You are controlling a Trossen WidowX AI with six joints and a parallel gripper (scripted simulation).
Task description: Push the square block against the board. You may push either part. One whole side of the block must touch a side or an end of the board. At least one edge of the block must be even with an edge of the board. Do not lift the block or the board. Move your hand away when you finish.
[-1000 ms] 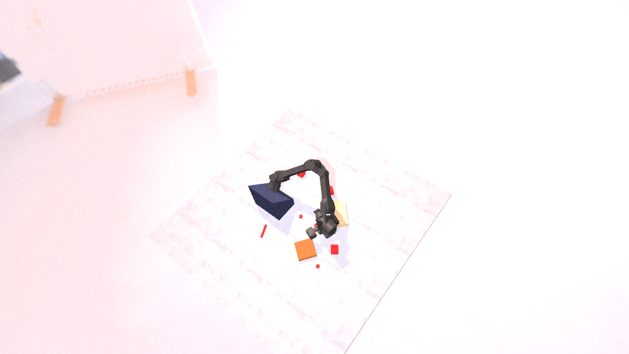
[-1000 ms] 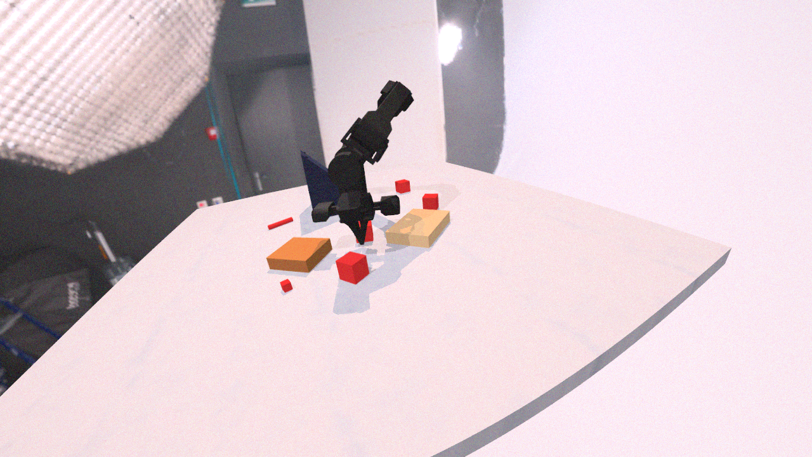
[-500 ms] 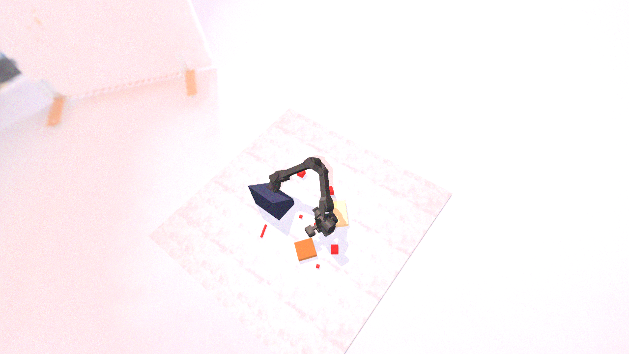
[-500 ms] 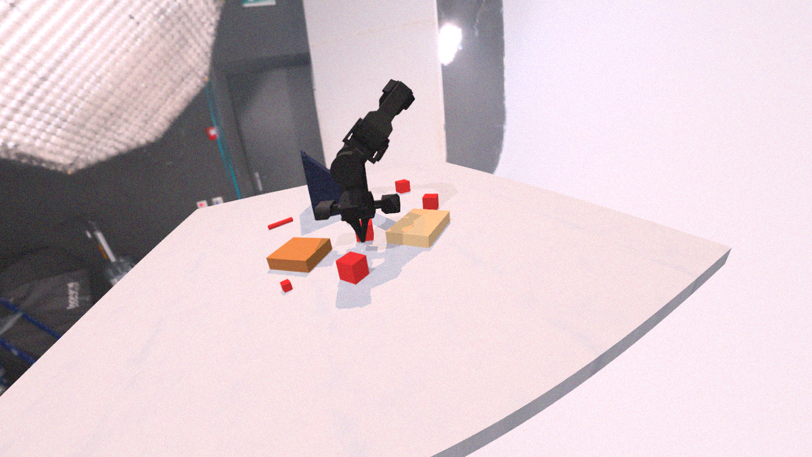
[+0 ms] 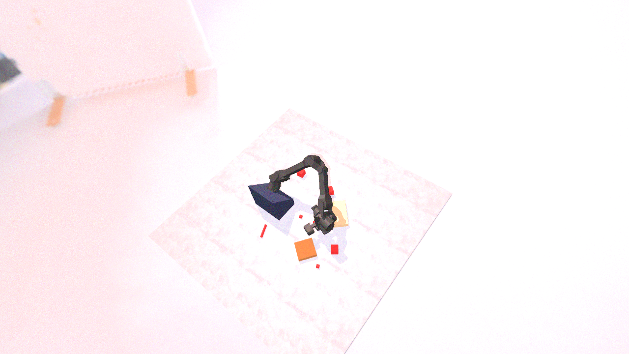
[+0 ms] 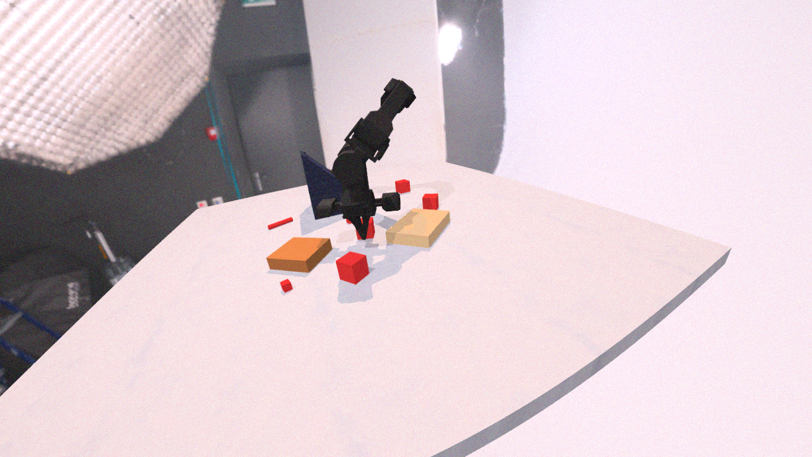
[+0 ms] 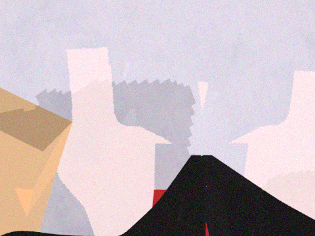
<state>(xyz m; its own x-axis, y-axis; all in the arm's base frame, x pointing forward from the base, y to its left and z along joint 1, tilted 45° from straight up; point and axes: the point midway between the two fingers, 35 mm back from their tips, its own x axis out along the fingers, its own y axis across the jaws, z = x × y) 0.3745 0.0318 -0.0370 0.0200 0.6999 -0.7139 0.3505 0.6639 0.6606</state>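
The orange square block [image 5: 304,248] [image 6: 297,249] lies flat on the table. The pale tan board [image 5: 342,211] [image 6: 422,220] [image 7: 20,164] lies flat on the other side of my gripper; a wide gap separates it from the block. My gripper [image 6: 363,236] [image 7: 200,165] is shut and empty. Its tips point down, low over the table between block and board, touching neither as far as I see; their exact height is unclear. In the top view the hand hides the tips and the arm covers part of the board. The block is out of the wrist view.
A red cube [image 6: 371,228] [image 7: 158,196] is close behind the fingers. A larger-looking red cube [image 5: 334,249] [image 6: 352,267] stands in front of the gap. A tiny red cube [image 5: 317,265] [image 6: 286,285] is near the block. A red bar [image 5: 263,231] [image 6: 280,223] and a navy wedge [image 5: 274,206] [image 6: 320,187] lie farther back.
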